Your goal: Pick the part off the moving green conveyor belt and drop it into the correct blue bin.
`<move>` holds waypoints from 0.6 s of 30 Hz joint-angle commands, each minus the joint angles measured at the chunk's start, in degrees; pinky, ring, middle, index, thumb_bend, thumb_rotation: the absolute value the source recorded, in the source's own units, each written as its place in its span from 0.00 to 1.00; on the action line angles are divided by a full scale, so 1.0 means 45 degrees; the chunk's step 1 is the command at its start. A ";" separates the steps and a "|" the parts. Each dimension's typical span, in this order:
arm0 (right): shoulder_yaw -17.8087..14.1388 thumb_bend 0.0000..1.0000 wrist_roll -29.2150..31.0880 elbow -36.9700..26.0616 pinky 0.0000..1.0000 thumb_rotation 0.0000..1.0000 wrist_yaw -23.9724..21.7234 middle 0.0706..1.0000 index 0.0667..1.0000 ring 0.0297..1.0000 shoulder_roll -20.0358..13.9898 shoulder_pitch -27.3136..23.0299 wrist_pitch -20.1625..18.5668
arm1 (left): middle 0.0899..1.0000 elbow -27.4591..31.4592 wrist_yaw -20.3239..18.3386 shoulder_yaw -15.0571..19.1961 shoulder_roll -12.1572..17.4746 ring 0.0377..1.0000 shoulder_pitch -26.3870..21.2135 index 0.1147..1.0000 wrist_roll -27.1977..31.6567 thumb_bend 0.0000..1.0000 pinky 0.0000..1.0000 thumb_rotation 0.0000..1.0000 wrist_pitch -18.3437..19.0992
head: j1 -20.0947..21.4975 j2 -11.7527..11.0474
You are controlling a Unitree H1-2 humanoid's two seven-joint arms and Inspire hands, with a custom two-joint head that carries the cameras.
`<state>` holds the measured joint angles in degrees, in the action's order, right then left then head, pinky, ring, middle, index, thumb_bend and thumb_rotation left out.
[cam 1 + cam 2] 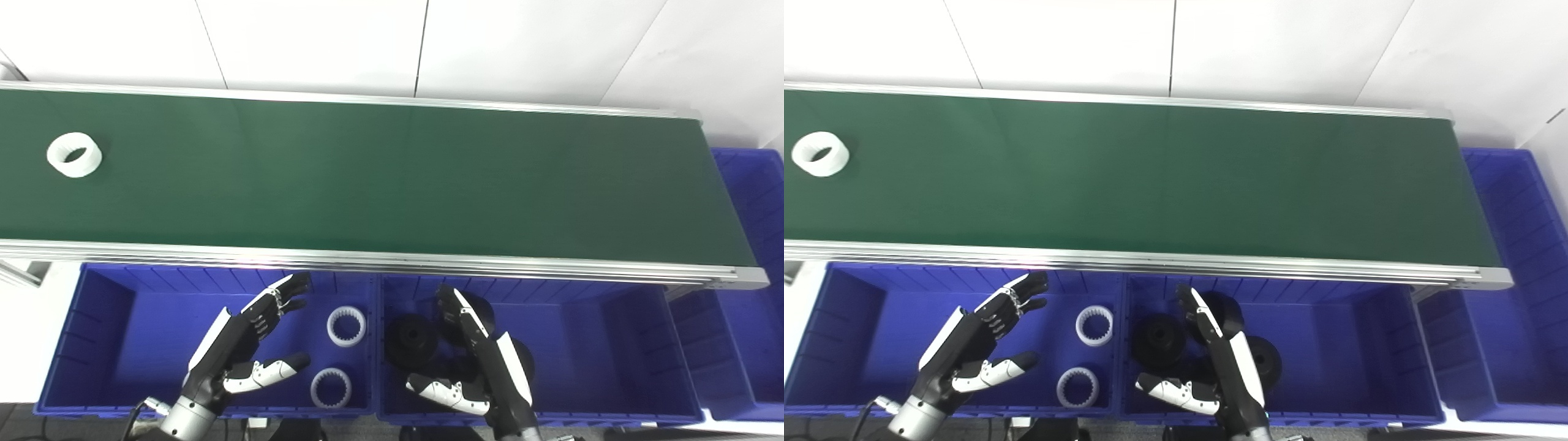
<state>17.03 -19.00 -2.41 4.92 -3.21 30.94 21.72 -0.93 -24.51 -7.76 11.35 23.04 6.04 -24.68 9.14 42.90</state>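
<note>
A white ring-shaped part (74, 154) lies on the green conveyor belt (392, 177) at its far left. My left hand (245, 343) is open and empty, hovering over the left blue bin (98, 318), which holds two white toothed rings (346, 326). My right hand (478, 361) is open and empty over the middle blue bin (612, 343), which holds several black round parts (410, 340). Both hands are below the belt's near rail, far from the white part.
A third blue bin (750, 245) stands at the belt's right end. The belt's aluminium near rail (392, 260) runs between the bins and the belt. A white wall stands behind the belt.
</note>
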 commanded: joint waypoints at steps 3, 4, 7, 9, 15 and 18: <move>-0.0042 0.82 0.0092 -0.0171 0.87 0.47 0.0073 0.92 0.95 0.90 -0.0062 0.0129 0.0795 | 0.92 0.0105 -0.0119 0.0005 -0.0044 0.92 0.0058 0.86 0.0025 0.72 0.86 0.39 -0.0497 | -0.1513 -0.0895; -0.0078 0.82 0.0082 -0.0097 0.87 0.48 0.0059 0.92 0.95 0.90 -0.0155 0.0127 0.0824 | 0.92 0.0031 -0.0078 -0.0034 -0.0101 0.92 0.0086 0.86 -0.0098 0.72 0.86 0.40 -0.0497 | -0.2073 -0.1242; 0.0050 0.81 0.0209 0.0272 0.86 0.49 0.0271 0.92 0.96 0.90 -0.0577 -0.0019 0.1099 | 0.92 -0.0120 -0.0146 -0.0192 -0.0128 0.92 0.0070 0.85 -0.0381 0.74 0.84 0.40 -0.0498 | -0.3294 -0.1964; 0.0217 0.80 0.0434 0.0522 0.87 0.48 0.0497 0.93 0.97 0.91 -0.0838 -0.0134 0.1153 | 0.92 -0.0372 -0.0192 -0.0271 -0.0114 0.90 -0.0111 0.85 -0.0704 0.72 0.82 0.43 -0.0499 | -0.3834 -0.2318; 0.0298 0.80 0.1078 0.0871 0.88 0.46 0.0564 0.95 0.99 0.94 -0.1156 -0.0284 0.1149 | 0.86 -0.0607 0.0489 -0.0540 -0.0354 0.85 -0.0228 0.83 -0.1284 0.73 0.80 0.44 -0.0499 | -0.4870 -0.3057; 0.0299 0.80 0.1029 0.0900 0.89 0.46 0.0592 0.96 1.00 0.94 -0.1210 -0.0318 0.1148 | 0.85 -0.0754 0.0424 -0.0548 -0.0390 0.84 -0.0272 0.82 -0.1112 0.74 0.80 0.43 -0.0499 | -0.4810 -0.3137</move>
<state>18.01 -14.49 2.38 7.09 -8.53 29.55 23.50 -5.04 -22.88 -10.29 9.22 21.95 -0.15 -24.90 -13.10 28.65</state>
